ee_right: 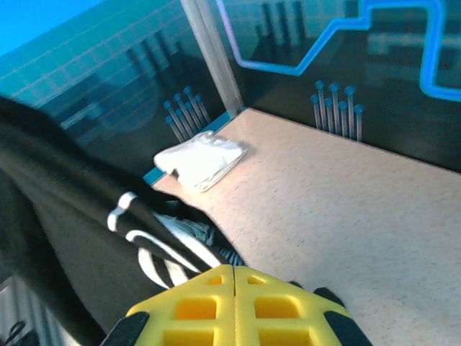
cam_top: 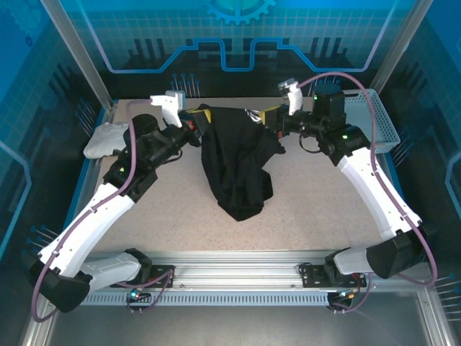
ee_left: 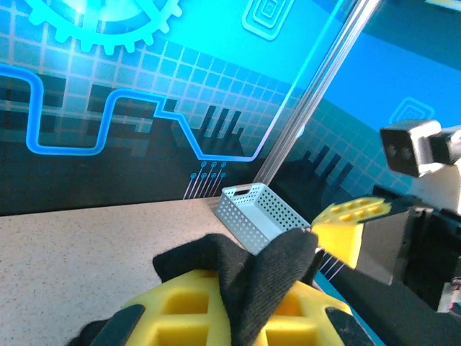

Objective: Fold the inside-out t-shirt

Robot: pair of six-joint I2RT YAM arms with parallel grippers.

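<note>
The shirt [cam_top: 234, 166] hangs as a dark bunch over the middle of the table [cam_top: 324, 209], nearer the far edge than the near one, strung between the two sets of jaws. The left jaws are clamped on its upper left part. In the left wrist view a fold of the black shirt [ee_left: 270, 281] stands pinched between the yellow pads [ee_left: 180, 310] (the fabric pokes up past them). The right jaws are clamped on the upper right part. In the right wrist view the yellow pads [ee_right: 202, 310] meet with no gap, and the shirt [ee_right: 65, 238] falls away to their left, with white script lines on it. From above, a bit of that white print shows at the shirt's top edge, close by the right jaws.

Between the two grips the upper edge sags a little. The rest drops in loose folds to a rounded tip pointing toward the near edge (whether that tip rests on the table I cannot tell).

A white folded garment [cam_top: 106, 140] lies by the far left corner, well apart from the shirt, and the right wrist view shows the garment [ee_right: 202, 158] flat on the table. A pale perforated basket [cam_top: 374, 119] stands at the far right corner, and the left wrist view shows the basket [ee_left: 259, 209] beyond the pinched fold.
</note>
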